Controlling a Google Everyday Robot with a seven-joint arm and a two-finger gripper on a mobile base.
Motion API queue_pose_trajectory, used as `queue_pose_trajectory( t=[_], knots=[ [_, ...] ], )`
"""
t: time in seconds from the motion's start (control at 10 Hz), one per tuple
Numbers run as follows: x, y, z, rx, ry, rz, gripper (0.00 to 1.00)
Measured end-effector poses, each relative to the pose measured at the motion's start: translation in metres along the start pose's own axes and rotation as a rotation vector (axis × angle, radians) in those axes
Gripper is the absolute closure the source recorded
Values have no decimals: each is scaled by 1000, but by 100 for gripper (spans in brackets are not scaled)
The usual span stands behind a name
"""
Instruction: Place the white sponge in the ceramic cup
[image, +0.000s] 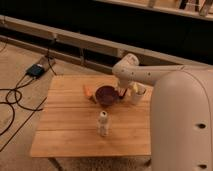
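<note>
You have one gripper (124, 91) in view, at the end of the single pale arm (150, 75) that reaches in from the right. It hangs low over the far right part of the wooden table (70, 135), in the narrow space between the bowl and the cup, close against the cup's left side. You cannot tell whether it is spread or closed, because its dark tip merges with the bowl's rim behind it.

There is one ceramic cup (138, 96), standing upright near the table's far right edge. The one white sponge (133, 88) shows as a pale cream patch right at the cup's mouth, on the side nearest the gripper. You cannot tell whether it lies loose inside or is gripped.

Count one of each of the other things too. A dark maroon bowl (106, 95) sits just left of the cup. An orange object (88, 92) lies touching or just beside the bowl's left edge. A slim whitish bottle (102, 123) stands upright, alone, nearer the front, well apart from the rest.
</note>
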Motion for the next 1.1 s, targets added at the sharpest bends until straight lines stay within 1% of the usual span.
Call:
queue_pose_trajectory(
  t=[0.2,0.3,0.4,0.6,0.7,0.9,1.0,1.1],
  knots=[
    [-5,0,-15,0,-7,-11,24],
    [-4,2,-23,-3,-4,-18,24],
    [-2,4,-34,-7,3,-29,24],
    [11,11,-59,-19,37,-60,24],
    [21,17,-68,-32,70,-76,24],
    [56,35,-86,-86,203,-131,24],
    [70,46,-96,-122,258,-152,24],
    [78,51,-102,-141,292,-165,24]
  ],
)
